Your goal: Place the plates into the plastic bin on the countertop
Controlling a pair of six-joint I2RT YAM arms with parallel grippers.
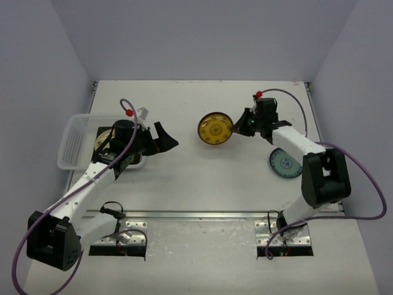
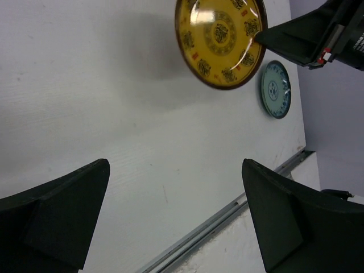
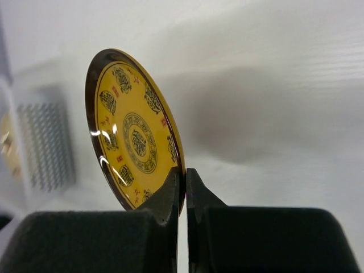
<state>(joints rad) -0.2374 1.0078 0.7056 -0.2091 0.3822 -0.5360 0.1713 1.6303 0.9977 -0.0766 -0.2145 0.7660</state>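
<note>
We see bright, even light coming from above. In the top view the white countertop [image 1: 202,184] looks clear and sharp, and the shadows under the arms are very faint.

From the left wrist, the yellow patterned plate [image 2: 220,41] has white shiny spots near its top. A soft grey shadow lies on the countertop beside it. The fingers [image 2: 57,222] of the left gripper [image 2: 175,170] are dark and a bit fuzzy.

From the right wrist, the plate is sharp, with small glints on its rim. A big soft shadow spreads behind it. The plastic bin [image 3: 45,145] is blurry, and the right gripper [image 3: 183,179] looks almost black.
</note>
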